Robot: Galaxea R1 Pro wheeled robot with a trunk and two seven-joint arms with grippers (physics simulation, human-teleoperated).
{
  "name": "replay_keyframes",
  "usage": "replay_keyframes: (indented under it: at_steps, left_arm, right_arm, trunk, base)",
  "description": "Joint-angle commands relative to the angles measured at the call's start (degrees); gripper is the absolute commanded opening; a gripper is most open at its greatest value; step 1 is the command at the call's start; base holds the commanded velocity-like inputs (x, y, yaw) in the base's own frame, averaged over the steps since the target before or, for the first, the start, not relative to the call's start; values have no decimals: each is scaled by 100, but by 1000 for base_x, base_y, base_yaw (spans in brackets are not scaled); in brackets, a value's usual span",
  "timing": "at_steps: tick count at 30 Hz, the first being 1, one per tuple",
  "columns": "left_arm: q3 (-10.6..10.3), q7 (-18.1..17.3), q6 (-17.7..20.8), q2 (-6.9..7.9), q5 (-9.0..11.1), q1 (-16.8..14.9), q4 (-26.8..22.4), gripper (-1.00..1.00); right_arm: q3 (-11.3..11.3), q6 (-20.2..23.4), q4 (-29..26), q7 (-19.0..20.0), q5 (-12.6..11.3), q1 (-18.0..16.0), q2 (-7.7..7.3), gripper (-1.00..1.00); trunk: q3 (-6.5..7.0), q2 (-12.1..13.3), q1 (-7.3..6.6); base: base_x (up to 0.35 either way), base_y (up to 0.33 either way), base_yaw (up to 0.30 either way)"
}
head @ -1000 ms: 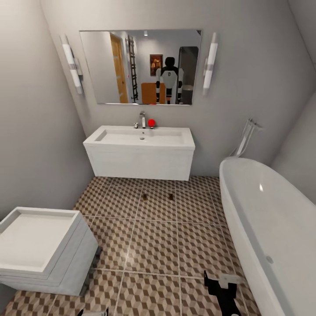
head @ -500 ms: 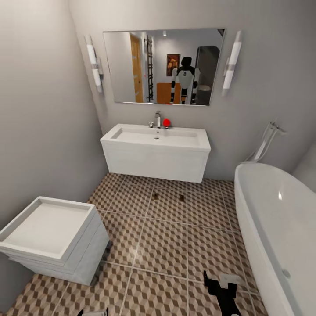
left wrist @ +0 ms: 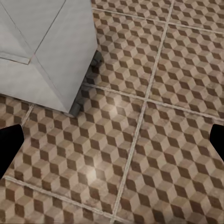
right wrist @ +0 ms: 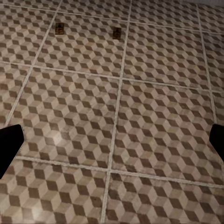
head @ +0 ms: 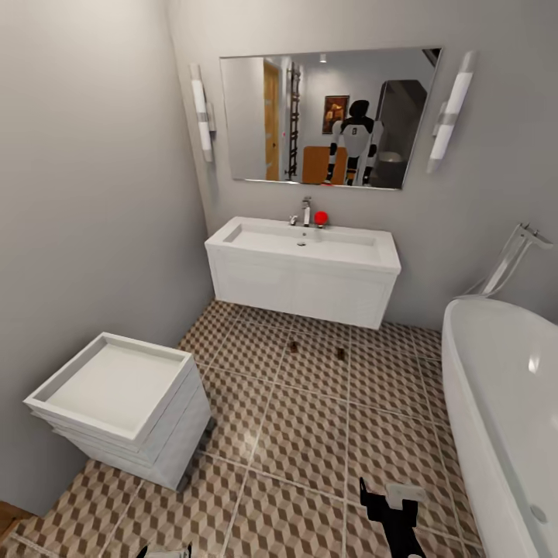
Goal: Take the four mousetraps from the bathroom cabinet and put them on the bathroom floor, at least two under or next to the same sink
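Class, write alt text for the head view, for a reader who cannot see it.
Two small mousetraps lie on the cube-patterned bathroom floor just in front of a white wall-hung sink under a mirror. A white drawer unit stands at the left, a white bathtub at the right.

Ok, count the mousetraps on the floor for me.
2. One mousetrap and a second mousetrap lie side by side on the bathroom floor, just in front of the sink. Others may be out of view.
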Motion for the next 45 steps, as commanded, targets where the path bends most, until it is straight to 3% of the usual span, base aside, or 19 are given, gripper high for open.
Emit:
replay_keyframes:
  at_steps: [1,45]
  left_arm:
    - [-15,12,-33,-1,12,-12,24,100]
    - [-15,-5,-32,-1,10,-12,33,100]
  right_arm:
    - [51,-14,4,-29,-31,-4,1,100]
    - [51,-14,4,-29,-31,-4,1,100]
  trunk:
    - [-11,-11,3]
    - [-11,-11,3]
  base:
    - [0,0,220]
    - [0,0,214]
